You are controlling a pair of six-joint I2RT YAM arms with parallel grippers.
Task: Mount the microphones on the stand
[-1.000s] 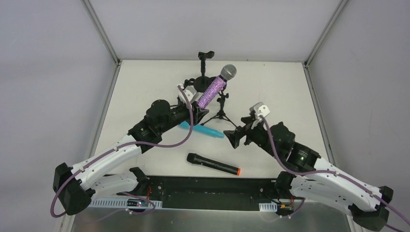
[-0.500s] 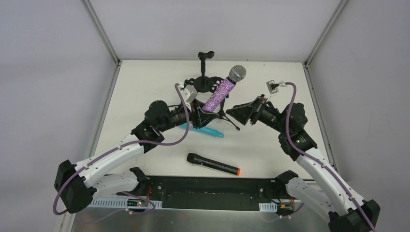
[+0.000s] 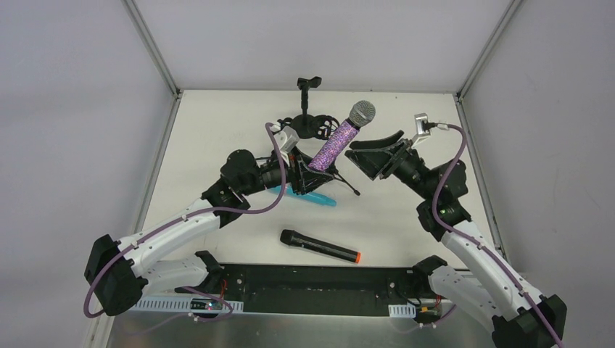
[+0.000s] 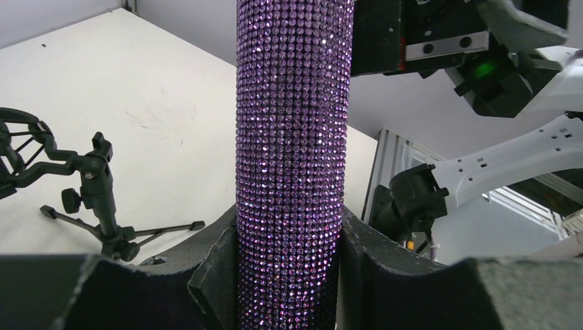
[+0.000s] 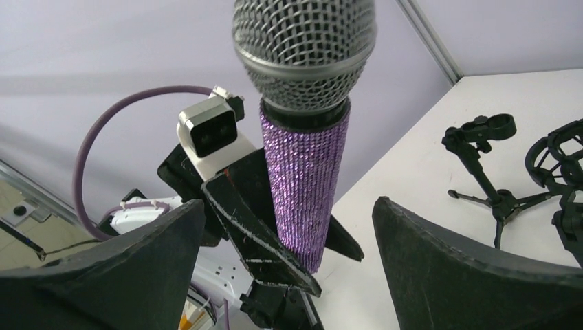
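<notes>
My left gripper [image 3: 308, 172] is shut on the lower body of the glittery purple microphone [image 3: 335, 141], held tilted above the table with its silver mesh head [image 3: 362, 113] up and to the right. In the left wrist view the purple body [image 4: 292, 137] stands between both pads. My right gripper [image 3: 371, 151] is open, raised just right of the microphone; in the right wrist view the microphone [image 5: 302, 165] stands between the spread fingers without touching. The turquoise microphone [image 3: 315, 197] and the black microphone with orange ring [image 3: 319, 246] lie on the table. A tripod stand [image 3: 341, 174] is partly hidden under the purple microphone.
A black stand with a clip [image 3: 308, 90] stands at the back of the table, with a round shock-mount holder [image 3: 313, 125] in front of it. In the left wrist view a small tripod stand [image 4: 96, 199] stands to the left. Metal frame posts rise at the back corners.
My right arm rose and swung up to the purple microphone's right side, jaws open. My left gripper tilted the microphone further right and rose slightly.
</notes>
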